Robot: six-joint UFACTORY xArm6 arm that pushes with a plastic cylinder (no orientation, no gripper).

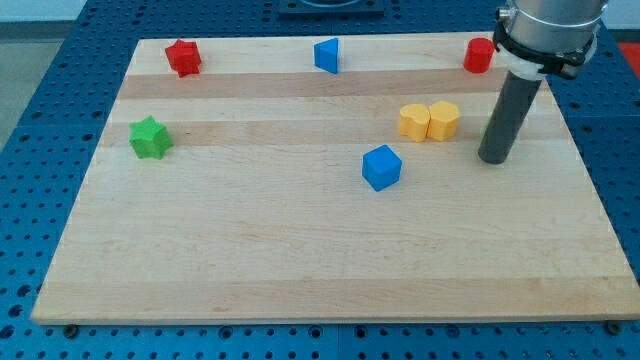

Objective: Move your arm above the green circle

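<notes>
My tip [494, 158] rests on the wooden board [300, 250] at the view's right, just right of two yellow blocks [430, 121] that touch each other. A blue cube [381, 167] lies left of the tip, near the board's middle. A green star-shaped block [150, 137] sits at the far left. No green circle shows; the rod and arm may hide part of the board's upper right.
A red star-shaped block [183, 57] lies at the top left, a blue triangular block [327, 55] at the top middle, and a red cylinder [479, 55] at the top right, close to the arm's body [548, 30]. The board's right edge is near the tip.
</notes>
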